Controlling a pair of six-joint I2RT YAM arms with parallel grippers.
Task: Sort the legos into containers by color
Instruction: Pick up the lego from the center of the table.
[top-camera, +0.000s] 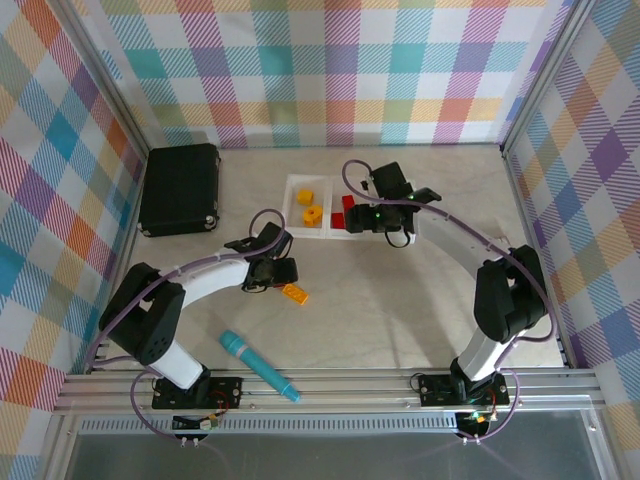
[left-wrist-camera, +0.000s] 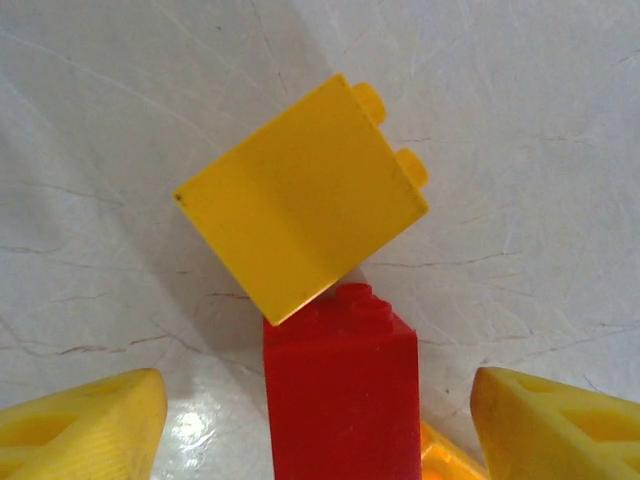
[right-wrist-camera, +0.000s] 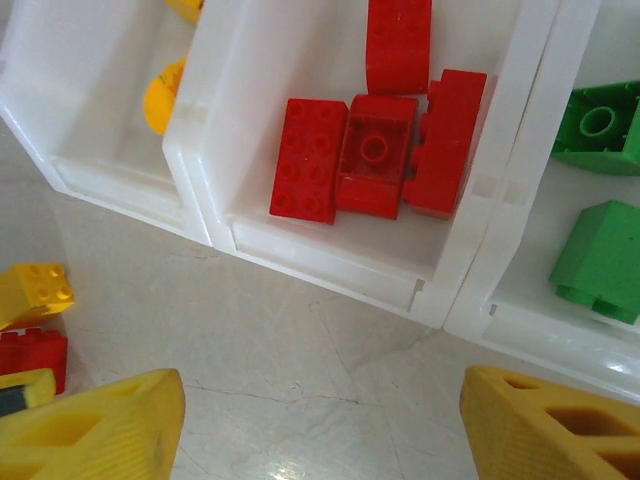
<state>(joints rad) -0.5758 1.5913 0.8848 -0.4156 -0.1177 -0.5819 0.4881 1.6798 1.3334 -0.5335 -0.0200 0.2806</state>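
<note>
The white three-compartment tray (right-wrist-camera: 330, 265) holds yellow bricks (right-wrist-camera: 160, 95) on the left, several red bricks (right-wrist-camera: 375, 155) in the middle and two green bricks (right-wrist-camera: 600, 260) on the right. My right gripper (right-wrist-camera: 320, 430) hangs open over bare table just in front of the tray's middle compartment. My left gripper (left-wrist-camera: 320, 430) is open low over the table, with a red brick (left-wrist-camera: 340, 390) between its spread fingers and gaps on both sides. A yellow brick (left-wrist-camera: 300, 195) leans on that red one. Another orange-yellow brick (top-camera: 294, 293) lies beside them.
A black case (top-camera: 180, 188) lies at the back left. A teal marker (top-camera: 258, 365) rests near the front between the arm bases. Checked walls close in the table on three sides, and the tray (top-camera: 292, 205) sits mid-table towards the back.
</note>
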